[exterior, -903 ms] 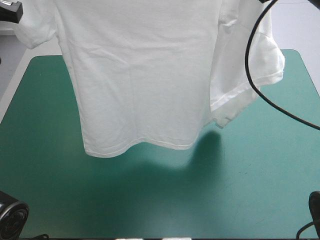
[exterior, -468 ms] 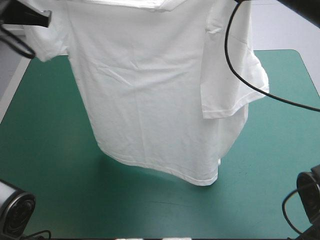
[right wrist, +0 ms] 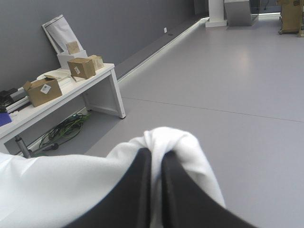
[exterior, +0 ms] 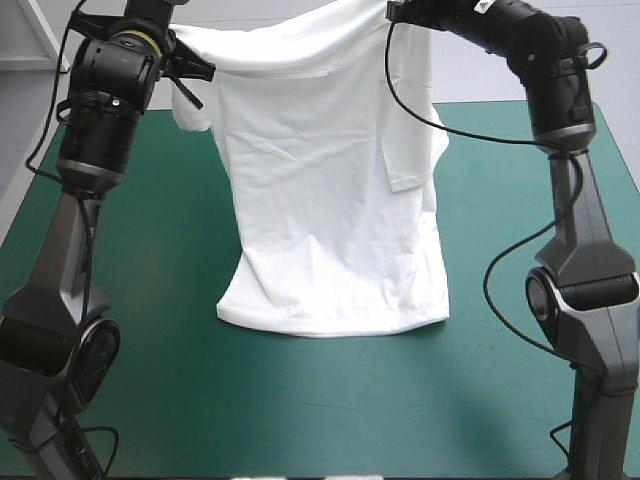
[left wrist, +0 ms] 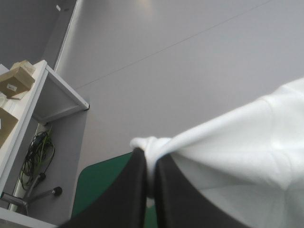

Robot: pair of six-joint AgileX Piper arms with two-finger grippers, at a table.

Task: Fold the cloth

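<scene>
White T-shirt (exterior: 320, 200) hung up between two grippers over the table (exterior: 130, 260).
Soft thin knit, lightly creased. It is held by its top edge near the shoulders and sags between the two grips. The body hangs straight down over the middle of the table, with one short sleeve folded against its right side, and the curved hem looks to rest on the smooth teal-green cover. Left gripper (left wrist: 149, 156): black fingers pressed together on a bunched fold of the fabric. Right gripper (right wrist: 156, 154): likewise pinched tight on a rounded wad of it. The high view alone shows the full shirt and most of the table. The wrist views look out level, showing white cloth at the fingers and grey floor (right wrist: 237, 71) and a white bench with boxes beyond.
</scene>
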